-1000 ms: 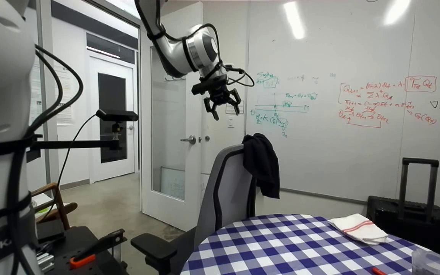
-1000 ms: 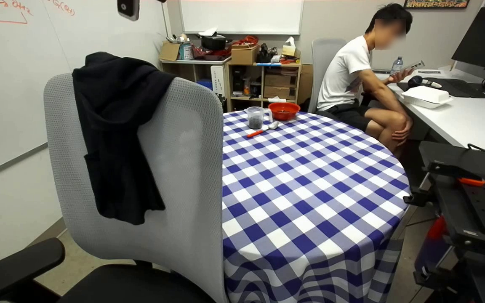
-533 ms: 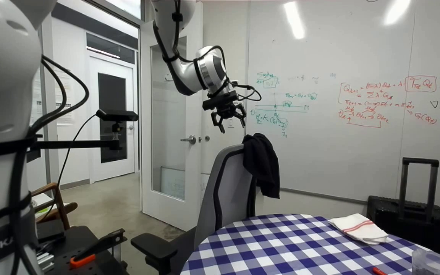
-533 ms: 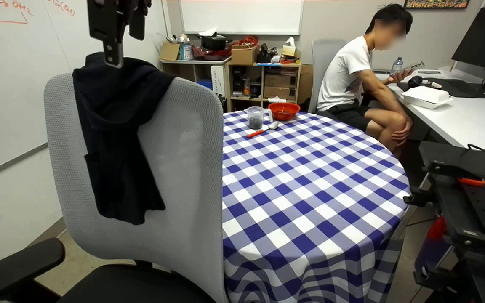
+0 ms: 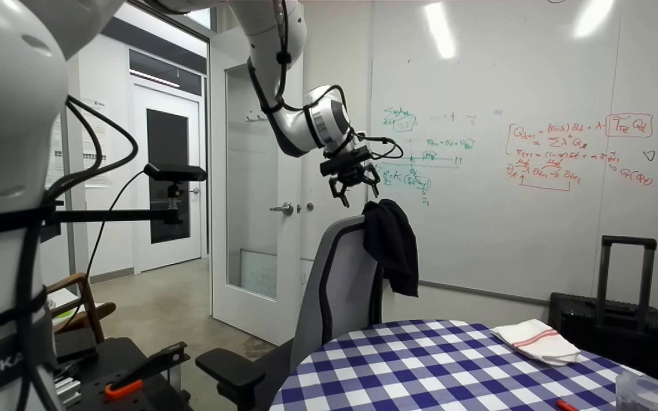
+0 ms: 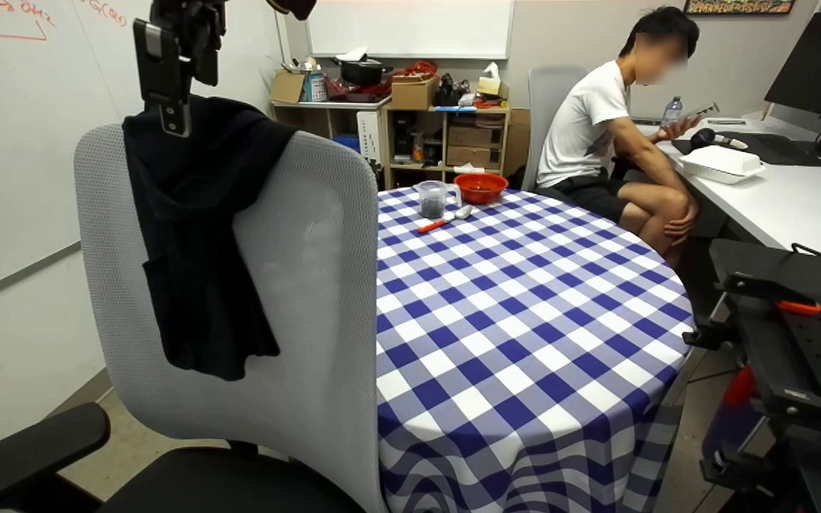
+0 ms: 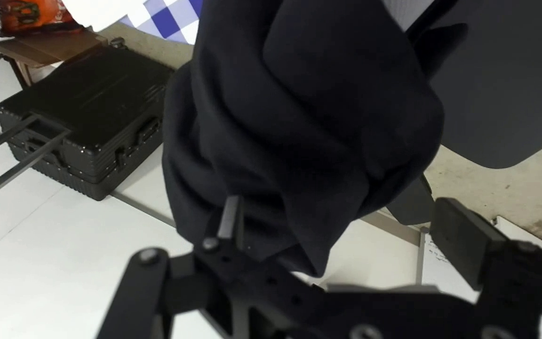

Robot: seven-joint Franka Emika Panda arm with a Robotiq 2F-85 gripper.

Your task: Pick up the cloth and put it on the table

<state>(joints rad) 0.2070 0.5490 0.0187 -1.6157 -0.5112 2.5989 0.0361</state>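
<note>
The cloth, limp and navy-black, hangs over the top of the grey chair's back in both exterior views (image 5: 390,245) (image 6: 200,214). Its bunched top fills the middle of the wrist view (image 7: 294,113). My gripper (image 5: 361,198) is open and empty, fingers pointing down, just above the chair's top edge beside the cloth. In an exterior view a fingertip of the gripper (image 6: 188,107) overlaps the cloth's top. In the wrist view the open jaws (image 7: 346,230) lie close to the cloth's near end; contact cannot be told. The table (image 5: 386,371) has a blue-and-white checked tablecloth (image 6: 524,306).
The grey office chair (image 6: 311,285) stands against the table. A folded white towel (image 5: 536,341), a measuring cup (image 6: 432,199), a red-handled spoon (image 6: 446,219) and a red bowl (image 6: 480,188) are on the table. A black suitcase (image 7: 87,108) stands by the whiteboard. A person (image 6: 589,121) sits beyond the table.
My gripper has come down and across toward the chair's top and the cloth, staying open. It has entered the exterior view that faces the chair. The cloth has not moved.
</note>
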